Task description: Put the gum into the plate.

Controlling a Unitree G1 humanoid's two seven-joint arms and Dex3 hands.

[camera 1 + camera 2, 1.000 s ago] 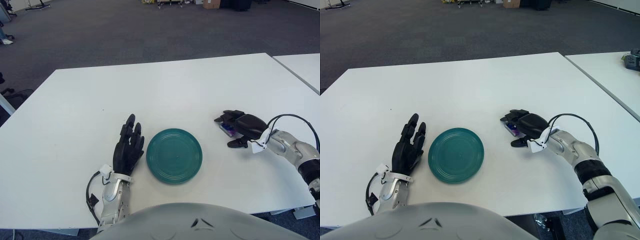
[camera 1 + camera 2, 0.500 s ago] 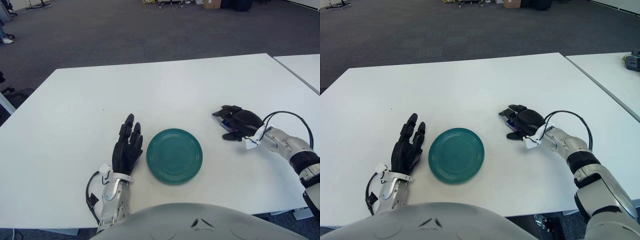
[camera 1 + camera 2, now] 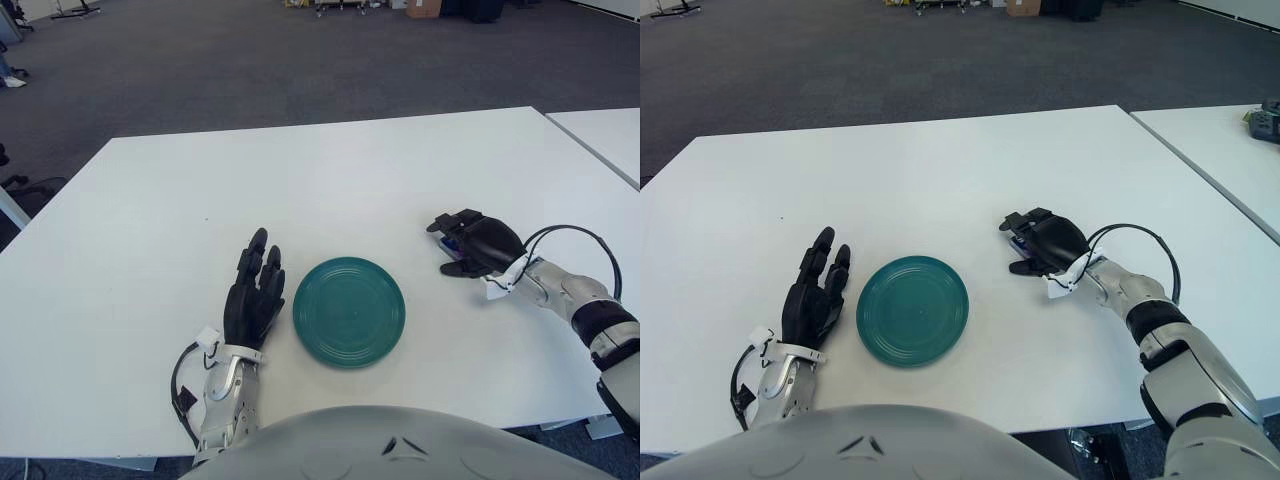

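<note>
While we look down over our own torso, we list things from near to far.
Left hand (image 3: pixel 254 298): we rest it on its edge on the table just left of the plate, fingers straight and relaxed, holding nothing.
Plate (image 3: pixel 349 311): green, round, bare, lying on the table in front of us, between our two hands.
Right hand (image 3: pixel 478 243): we have it to the right of the plate and apart from it, palm down, fingers curled over the gum.
Gum (image 3: pixel 451 244): a small purple pack, mostly hidden under our right fingers; we cannot tell whether it is off the table.
Table (image 3: pixel 330 170): white, stretching away beyond both hands.
Floor (image 3: pixel 250 60): dark carpet past the far edge.
</note>
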